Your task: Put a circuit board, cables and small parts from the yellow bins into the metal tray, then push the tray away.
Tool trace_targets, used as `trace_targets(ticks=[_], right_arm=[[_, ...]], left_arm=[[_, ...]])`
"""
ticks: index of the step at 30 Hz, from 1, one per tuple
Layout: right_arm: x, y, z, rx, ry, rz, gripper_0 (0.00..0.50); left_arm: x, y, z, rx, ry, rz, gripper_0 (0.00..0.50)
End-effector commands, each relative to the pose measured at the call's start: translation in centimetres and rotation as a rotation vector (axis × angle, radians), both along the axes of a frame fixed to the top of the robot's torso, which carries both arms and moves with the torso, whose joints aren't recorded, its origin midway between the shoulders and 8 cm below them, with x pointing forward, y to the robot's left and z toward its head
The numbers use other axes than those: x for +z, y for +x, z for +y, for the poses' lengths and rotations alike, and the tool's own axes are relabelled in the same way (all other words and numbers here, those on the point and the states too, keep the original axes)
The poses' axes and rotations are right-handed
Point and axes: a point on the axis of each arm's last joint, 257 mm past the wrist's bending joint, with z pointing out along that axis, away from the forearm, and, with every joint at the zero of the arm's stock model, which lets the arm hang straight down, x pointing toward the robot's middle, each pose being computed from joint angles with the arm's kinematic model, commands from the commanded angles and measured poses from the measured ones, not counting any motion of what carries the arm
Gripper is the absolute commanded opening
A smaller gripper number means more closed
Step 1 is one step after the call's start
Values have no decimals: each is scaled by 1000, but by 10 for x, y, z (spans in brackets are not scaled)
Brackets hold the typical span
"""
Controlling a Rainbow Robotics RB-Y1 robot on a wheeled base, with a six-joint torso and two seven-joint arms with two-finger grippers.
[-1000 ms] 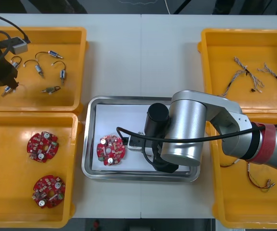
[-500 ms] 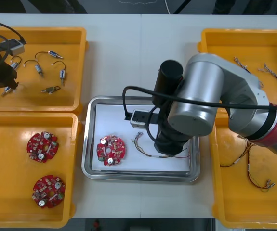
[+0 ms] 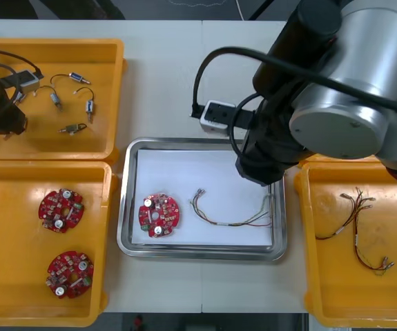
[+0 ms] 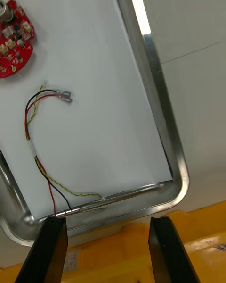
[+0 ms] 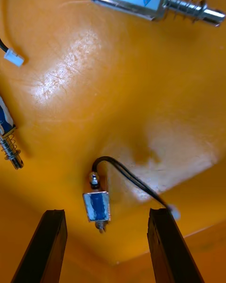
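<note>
The metal tray (image 3: 125, 207), white inside, holds a round red circuit board (image 3: 159, 214) and a red and yellow cable (image 3: 234, 212). My right arm (image 3: 336, 83) hangs high over the tray's far right corner. Its gripper (image 4: 108, 247) is open and holds nothing, with the cable (image 4: 40, 146) and the tray rim (image 4: 160, 104) below the fingers. My left gripper (image 3: 6, 124) is down in the far left yellow bin (image 3: 112, 89). It is open (image 5: 108, 245), and a small metal part (image 5: 96, 206) with a black lead lies just ahead of the fingertips, nearer one finger.
More small metal parts (image 3: 74, 128) lie in the far left bin. The near left bin (image 3: 18, 186) holds two circuit boards (image 3: 60, 209). Loose cables (image 3: 357, 221) lie in the near right bin (image 3: 305, 227). The right arm covers most of the far right bin.
My right arm has risen and drawn back from the tray's middle to its far right corner, leaving the red and yellow cable in the tray. The left gripper has moved lower and a little sideways.
</note>
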Motion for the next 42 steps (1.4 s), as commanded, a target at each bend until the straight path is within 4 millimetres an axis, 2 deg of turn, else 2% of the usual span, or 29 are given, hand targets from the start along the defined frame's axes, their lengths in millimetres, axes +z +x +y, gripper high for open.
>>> trace_targets(ticks=[1, 6, 10, 19, 27, 34, 42], right_arm=[[40, 10, -8, -5, 57, -101, 500], [66, 22, -34, -62, 76, -163, 500], [72, 28, -60, -126, 84, -174, 500], [85, 47, -147, -376, 151, -197, 500], [95, 65, -200, -565, 253, -171, 500], [99, 76, -239, -694, 263, -191, 500], [78, 84, -263, -777, 253, -114, 500]], left_arm=[[23, 17, 1, -56, 45, -43, 500], [17, 16, 1, -51, 39, -34, 500], [11, 17, 1, -53, 34, -39, 500], [-4, 22, -5, -71, 46, -53, 500], [-16, 20, -6, -77, 39, -55, 500], [-26, 17, -3, -78, 34, -54, 500], [-37, 12, 3, -76, 39, -48, 500]])
